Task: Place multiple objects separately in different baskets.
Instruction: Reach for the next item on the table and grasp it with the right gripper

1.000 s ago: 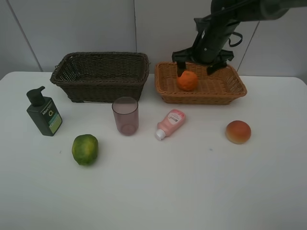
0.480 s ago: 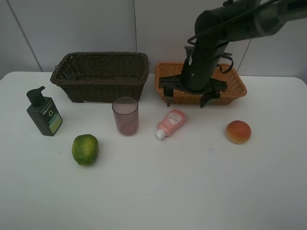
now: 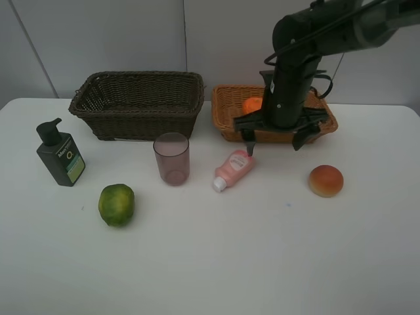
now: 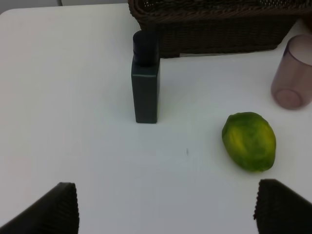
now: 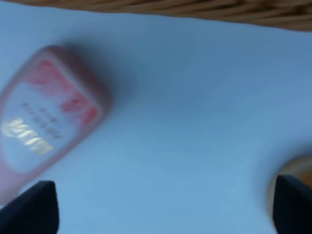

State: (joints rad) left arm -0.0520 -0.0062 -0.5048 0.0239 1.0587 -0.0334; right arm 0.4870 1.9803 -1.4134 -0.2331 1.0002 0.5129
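The orange [image 3: 252, 104] lies in the light tan basket [image 3: 325, 122]. My right gripper [image 3: 273, 140] is open and empty, low in front of that basket, between the pink tube [image 3: 233, 169] and the peach-like fruit [image 3: 326, 180]. The right wrist view shows the tube [image 5: 44, 122], the fruit's edge [image 5: 292, 178] and the basket's edge [image 5: 195, 9], with the gripper [image 5: 163, 209] open. The mauve cup [image 3: 172, 159], green citrus [image 3: 116, 205] and pump bottle [image 3: 60, 157] stand on the table. The dark basket [image 3: 138, 102] looks empty. My left gripper [image 4: 165, 214] is open above the table near the bottle [image 4: 145, 85] and citrus [image 4: 249, 141].
The white table [image 3: 216, 262] runs to a pale wall behind the baskets. The cup [image 4: 294, 78] and the dark basket [image 4: 214, 29] also show in the left wrist view. My right arm [image 3: 292, 72] crosses over the tan basket.
My right gripper has left the orange in the tan basket, come down in front of the basket and shifted right. The orange shows again behind the arm.
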